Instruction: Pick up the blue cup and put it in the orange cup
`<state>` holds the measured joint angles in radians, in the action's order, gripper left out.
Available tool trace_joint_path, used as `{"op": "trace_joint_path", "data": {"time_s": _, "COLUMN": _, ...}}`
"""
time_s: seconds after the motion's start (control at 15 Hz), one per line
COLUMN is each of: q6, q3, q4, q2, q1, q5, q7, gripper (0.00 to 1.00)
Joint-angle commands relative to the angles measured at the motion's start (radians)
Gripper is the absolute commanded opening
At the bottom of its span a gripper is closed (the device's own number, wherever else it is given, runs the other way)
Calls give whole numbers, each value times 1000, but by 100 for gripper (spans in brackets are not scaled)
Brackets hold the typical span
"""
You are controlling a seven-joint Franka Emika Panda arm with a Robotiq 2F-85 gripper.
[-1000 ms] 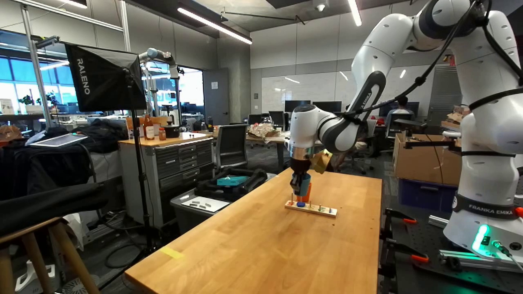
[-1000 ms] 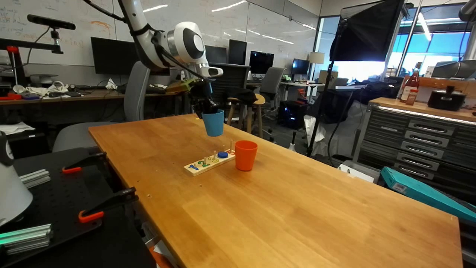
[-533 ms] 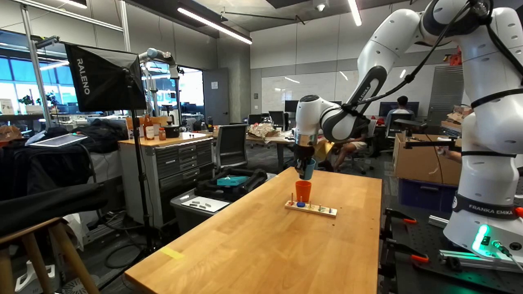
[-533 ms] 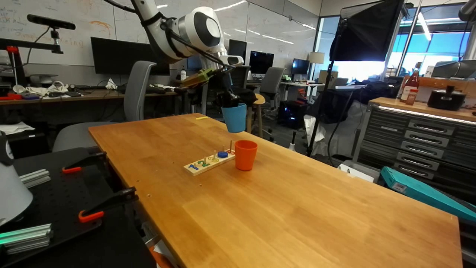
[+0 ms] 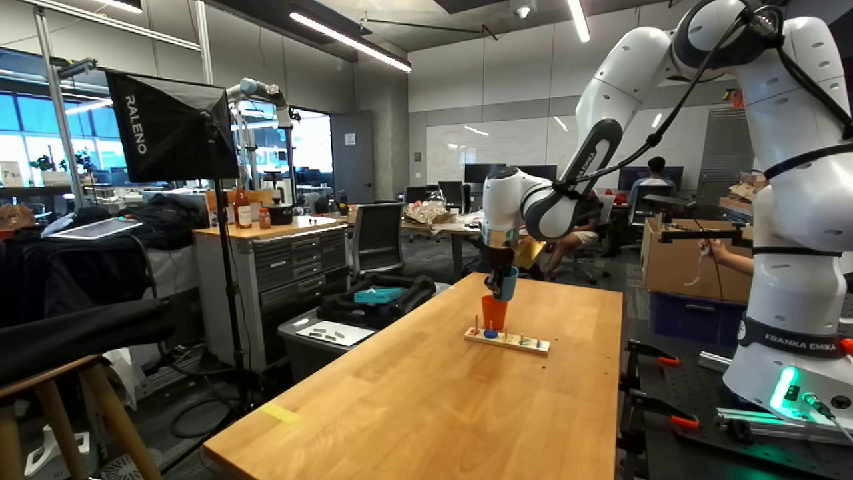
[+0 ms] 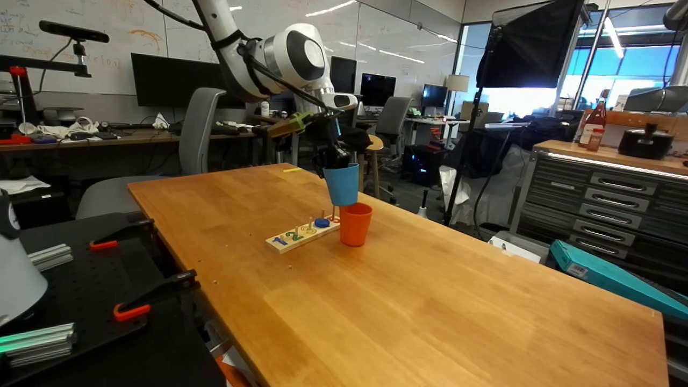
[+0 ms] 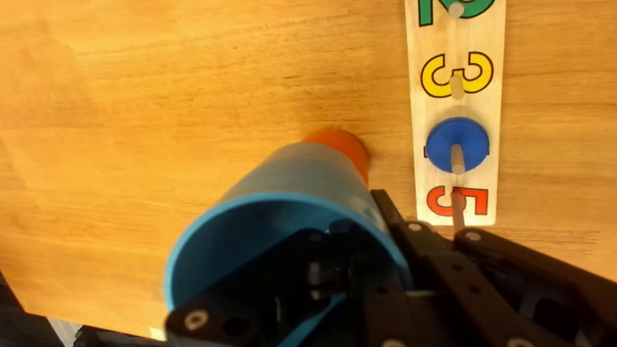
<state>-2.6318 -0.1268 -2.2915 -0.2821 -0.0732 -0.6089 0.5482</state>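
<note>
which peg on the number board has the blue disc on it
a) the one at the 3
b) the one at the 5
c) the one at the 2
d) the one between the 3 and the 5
d, since the wrist view shows the blue disc around the peg between the yellow 3 and the red 5.

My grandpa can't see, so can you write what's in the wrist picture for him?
Dark jaws grip a blue cup by its wall, and it hides most of an orange cup behind it. To the right, a numbered board with a blue disc lies on a wooden table.
</note>
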Motion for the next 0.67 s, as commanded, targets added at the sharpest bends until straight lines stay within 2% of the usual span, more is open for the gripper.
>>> {"op": "trace_joint_path", "data": {"time_s": 0.0, "q6": -12, "q3": -26, "q4": 91, "q2": -88, "q1": -21, "q5": 8, "q7": 23, "gripper": 5}}
{"op": "trace_joint_path", "data": {"time_s": 0.4, "q6": -4, "q3": -28, "q4": 150, "q2": -140, "q1": -39, "q5": 37, "q7": 23, "gripper": 5}}
{"op": "trace_joint_path", "data": {"time_s": 0.47, "q6": 0, "q3": -28, "q4": 149, "q2": -143, "q1": -41, "q5": 41, "q7": 21, "gripper": 30}}
{"op": "trace_joint_path", "data": {"time_s": 0.53, "q6": 7, "q3": -21, "q4": 146, "q2": -144, "q1": -37, "q5": 59, "q7": 5, "gripper": 30}}
{"op": "trace_joint_path", "data": {"time_s": 0.6, "q6": 12, "q3": -17, "q4": 146, "q2": -144, "q1": -34, "q5": 76, "q7": -9, "gripper": 35}}
